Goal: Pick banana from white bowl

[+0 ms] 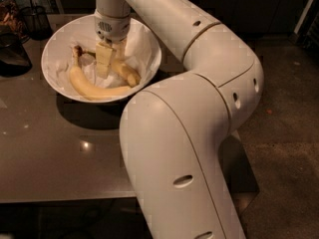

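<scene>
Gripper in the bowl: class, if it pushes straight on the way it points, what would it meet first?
Most likely the straighter banana. The gripper points down into the bowl, right over that banana's upper end. Depth is unclear, so it may be touching.

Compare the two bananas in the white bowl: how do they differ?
The banana under the tool is deeper yellow and fairly straight; the curved banana is paler and bends strongly. The tool hangs over the banana, partly hiding it; the curved banana lies fully exposed near the front wall. Both lie in the white bowl.
</scene>
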Controlling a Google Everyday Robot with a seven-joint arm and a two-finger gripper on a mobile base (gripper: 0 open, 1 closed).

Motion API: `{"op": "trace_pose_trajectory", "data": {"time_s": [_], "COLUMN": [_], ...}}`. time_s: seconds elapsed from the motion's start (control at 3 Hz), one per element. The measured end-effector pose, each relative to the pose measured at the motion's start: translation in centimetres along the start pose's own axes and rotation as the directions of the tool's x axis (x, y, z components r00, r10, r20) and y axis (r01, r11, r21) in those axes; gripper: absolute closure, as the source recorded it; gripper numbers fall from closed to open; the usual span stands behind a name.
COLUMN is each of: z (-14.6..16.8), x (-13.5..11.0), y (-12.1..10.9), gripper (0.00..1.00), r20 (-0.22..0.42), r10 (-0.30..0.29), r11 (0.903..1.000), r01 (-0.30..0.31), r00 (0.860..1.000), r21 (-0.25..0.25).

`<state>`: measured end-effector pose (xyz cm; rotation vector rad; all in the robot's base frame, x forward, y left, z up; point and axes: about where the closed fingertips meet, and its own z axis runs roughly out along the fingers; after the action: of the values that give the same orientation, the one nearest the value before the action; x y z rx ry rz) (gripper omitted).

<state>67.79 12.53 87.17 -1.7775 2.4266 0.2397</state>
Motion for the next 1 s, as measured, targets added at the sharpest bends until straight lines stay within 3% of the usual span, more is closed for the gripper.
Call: {"op": "trace_pose_trajectory", "data": {"time_s": [1.0], "z": [1.32], "x": [0.34], "y": [-0.6], "gripper": [0.37], "r20": [-0.016], "r10": [0.001], "r11": [0.9998], "r01": [-0.002], "r00": [1.0], "r21": [-0.018]}}
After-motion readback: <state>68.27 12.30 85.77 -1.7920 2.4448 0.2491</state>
